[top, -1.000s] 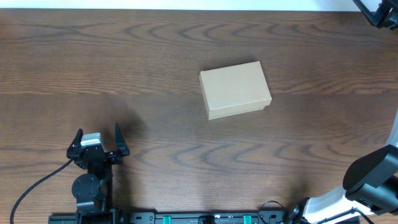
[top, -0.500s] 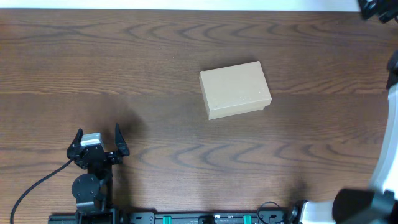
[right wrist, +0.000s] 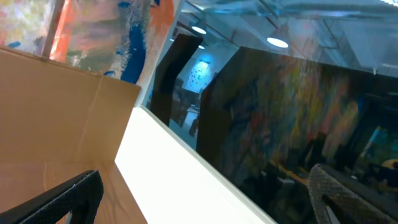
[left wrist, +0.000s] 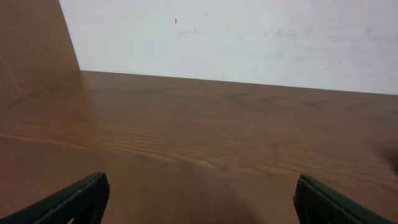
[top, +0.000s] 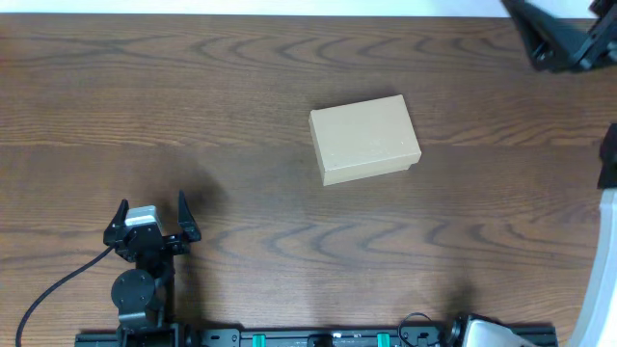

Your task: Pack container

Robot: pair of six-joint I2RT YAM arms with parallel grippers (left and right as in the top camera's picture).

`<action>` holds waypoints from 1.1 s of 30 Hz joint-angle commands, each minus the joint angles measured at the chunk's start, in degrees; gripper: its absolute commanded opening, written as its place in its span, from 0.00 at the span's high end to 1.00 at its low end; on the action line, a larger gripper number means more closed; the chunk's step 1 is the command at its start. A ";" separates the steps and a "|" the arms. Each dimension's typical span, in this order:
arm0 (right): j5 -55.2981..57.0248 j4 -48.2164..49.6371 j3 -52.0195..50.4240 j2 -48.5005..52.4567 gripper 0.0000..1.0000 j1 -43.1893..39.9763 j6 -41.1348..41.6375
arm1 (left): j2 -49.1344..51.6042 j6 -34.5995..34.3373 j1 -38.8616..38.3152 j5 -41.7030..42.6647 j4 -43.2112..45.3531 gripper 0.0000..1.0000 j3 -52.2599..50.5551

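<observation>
One small rectangular tan cardboard box (top: 364, 140) lies on the dark brown wood-grain table (top: 193, 96), just right of the middle of the overhead frame. It is turned slightly off square to the table edges, and its plain top face is flat and shut. It is the only box in sight, and both grippers are well apart from it. The left gripper (top: 152, 204) sits at the lower left of the overhead view, its black cable curving away toward the bottom left corner. Its two dark fingers (left wrist: 81, 198) are spread wide at the bottom corners of the left wrist view, with only bare tabletop and a white wall between them. The right gripper (top: 554, 39) shows as a dark shape in the upper right corner of the overhead frame, overlapping the table's far edge. In the right wrist view its two fingers (right wrist: 65, 200) also stand wide apart, holding nothing, and the camera faces a white ledge (right wrist: 186, 168) and dark glass.
</observation>
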 commanded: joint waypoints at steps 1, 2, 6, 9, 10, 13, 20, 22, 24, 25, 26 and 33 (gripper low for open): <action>3.91 -0.85 -5.55 -6.45 0.01 1.86 -9.99 | -0.42 -0.63 0.35 -0.24 -2.21 0.05 -1.22; 5.11 -0.85 -8.13 -8.33 0.01 2.45 -12.13 | -0.42 -0.63 0.35 -0.22 -2.21 0.05 -1.22; 12.33 -0.46 -19.63 -16.13 0.01 4.87 -17.73 | -0.42 -0.63 0.35 -0.24 -2.21 0.05 -1.22; 18.12 -0.42 -27.15 -20.90 0.01 6.03 -18.10 | -0.42 -0.63 0.35 -0.24 -2.21 0.05 -1.22; 19.91 -0.35 -29.42 -22.38 0.01 6.47 -18.10 | -0.42 -0.63 0.35 -0.24 -2.21 0.05 -1.22; 26.38 -0.15 -36.83 -27.12 0.01 8.00 -18.10 | -0.42 -0.63 0.35 -0.22 -2.21 0.05 -1.22; 40.76 1.55 -51.34 -36.50 0.01 10.95 -18.08 | -0.42 -0.63 0.35 -0.22 -2.21 0.05 -1.22; 43.32 3.50 -55.39 -39.34 0.01 11.72 -18.05 | -0.42 -0.63 0.35 -0.22 -2.21 0.05 -1.22; 46.31 6.40 -59.34 -41.97 0.01 12.48 -18.05 | -0.42 -0.63 0.35 -0.24 -2.21 0.05 -1.22; 47.69 7.78 -61.09 -43.08 0.01 12.74 -18.05 | -0.42 -0.63 0.35 -0.22 -2.21 0.05 -1.22; 48.89 9.20 -62.75 -44.06 0.01 12.92 -18.03 | -0.42 -0.63 0.35 -0.22 -2.21 0.05 -1.22; 56.00 14.82 -73.31 -50.21 0.01 13.66 -13.66 | -0.42 -0.63 0.35 -0.22 -2.21 0.05 -1.22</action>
